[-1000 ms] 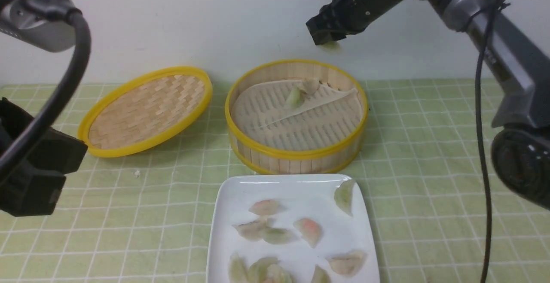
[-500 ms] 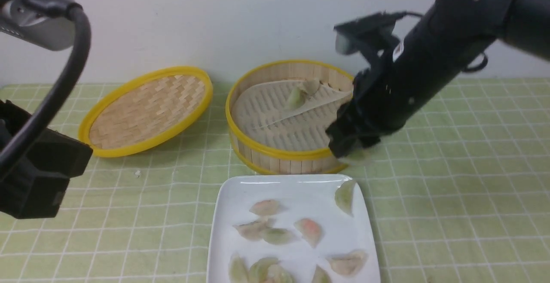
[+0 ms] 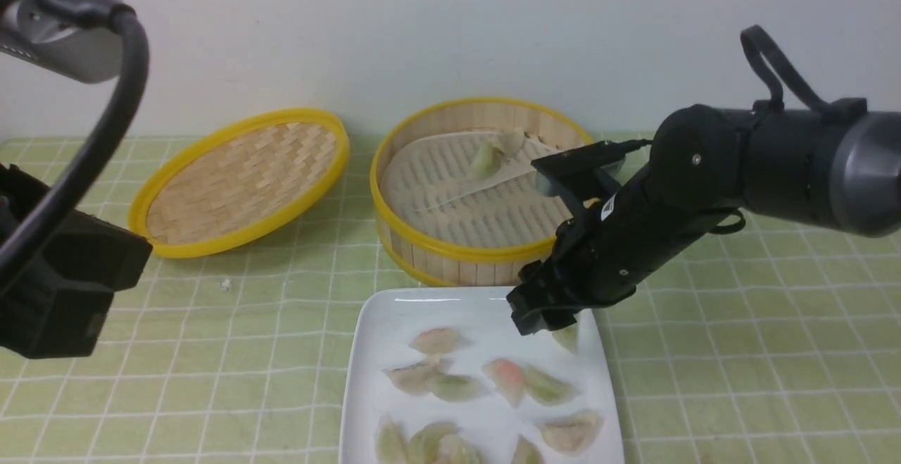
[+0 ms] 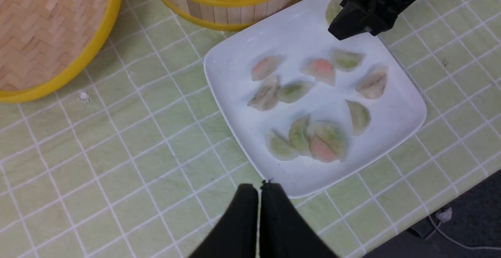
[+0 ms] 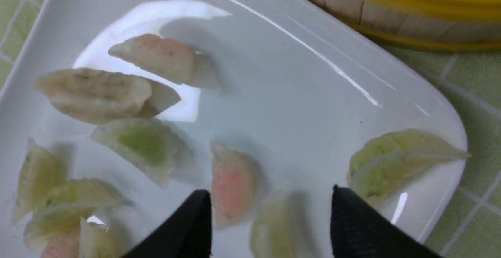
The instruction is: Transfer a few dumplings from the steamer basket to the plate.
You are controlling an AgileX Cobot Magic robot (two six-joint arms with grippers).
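White glossy plate [image 3: 450, 309], translucent crescent dumplings [image 3: 507, 378]; right pincer [image 5: 270, 194] spread, left pincer [image 4: 259, 188] pressed together.

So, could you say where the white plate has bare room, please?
The white square plate is bare along its far edge beside the round bamboo steamer basket, left of the right gripper; translucent dumplings crowd its near edge.

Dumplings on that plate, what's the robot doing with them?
The robot is moving dumplings from the steamer basket to the plate. Its right gripper hangs open and empty over the plate's far right corner, with a pale green dumpling lying just below it. Many sit there already; two are left in the basket. The left gripper is shut, holding nothing.
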